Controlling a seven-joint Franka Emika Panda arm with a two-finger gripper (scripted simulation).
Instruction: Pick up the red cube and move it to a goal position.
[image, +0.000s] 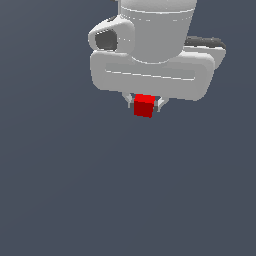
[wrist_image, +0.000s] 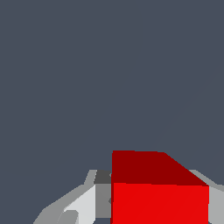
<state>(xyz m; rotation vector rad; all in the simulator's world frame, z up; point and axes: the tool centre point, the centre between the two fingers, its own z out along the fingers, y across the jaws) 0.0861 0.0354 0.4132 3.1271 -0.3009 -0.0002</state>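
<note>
Your gripper (image: 145, 104) is clamped on the red cube (image: 144, 106) — in the exterior view you can see a short pale finger pressed against each side of it, just under the broad white hand body (image: 150, 75). The cube sits between the fingertips and hangs a little below them, its lower edge clear of everything around it. It is far narrower than the hand above it.

From the wrist view you get the same grip close up: the red cube (wrist_image: 159, 197) fills the space between the two fingers (wrist_image: 85, 203), one grey-white finger touching each flank, with a darker pad face showing beside the cube on one side. The top face of the cube reads bright red, the front face darker red.

Behind and below the cube you have only a flat, plain slate-grey background (image: 75, 190) in both views. You will find no writing, brand or label anywhere — not on the cube, not on the hand.
</note>
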